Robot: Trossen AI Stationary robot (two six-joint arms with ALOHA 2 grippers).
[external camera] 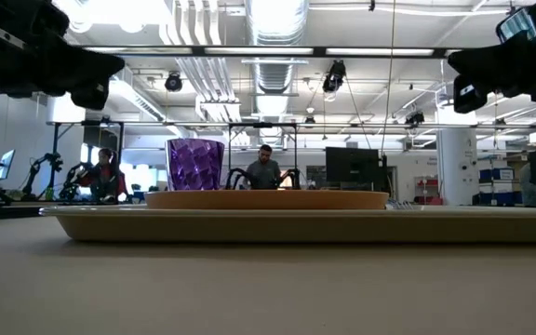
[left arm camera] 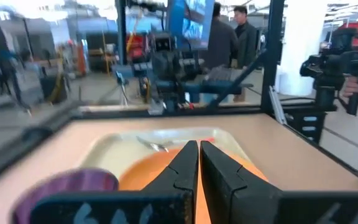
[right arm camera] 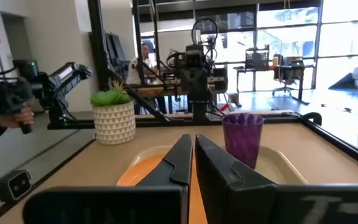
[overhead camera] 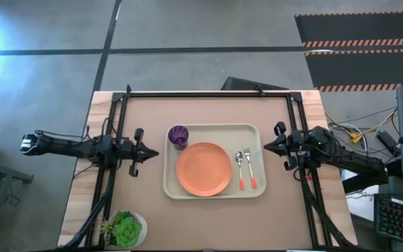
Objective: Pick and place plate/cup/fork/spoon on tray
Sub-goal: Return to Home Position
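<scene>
One plate (overhead camera: 203, 169), cup (overhead camera: 178, 135), fork (overhead camera: 249, 168), spoon (overhead camera: 241, 169) on tray (overhead camera: 214, 192); both jaws closed, empty.

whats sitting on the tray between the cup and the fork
The orange plate and the spoon lie between the purple cup and the fork on the tray; the high view shows it.

Tray (overhead camera: 214, 191) sits mid-table, between the two arms. On it — plate (overhead camera: 203, 169) in the middle, cup (overhead camera: 178, 136) at the far-left corner just beside the plate, spoon (overhead camera: 241, 170) and fork (overhead camera: 250, 168) side by side right of the plate. Potted plant (overhead camera: 124, 229) stands at the table's near-left corner, well apart.
</scene>
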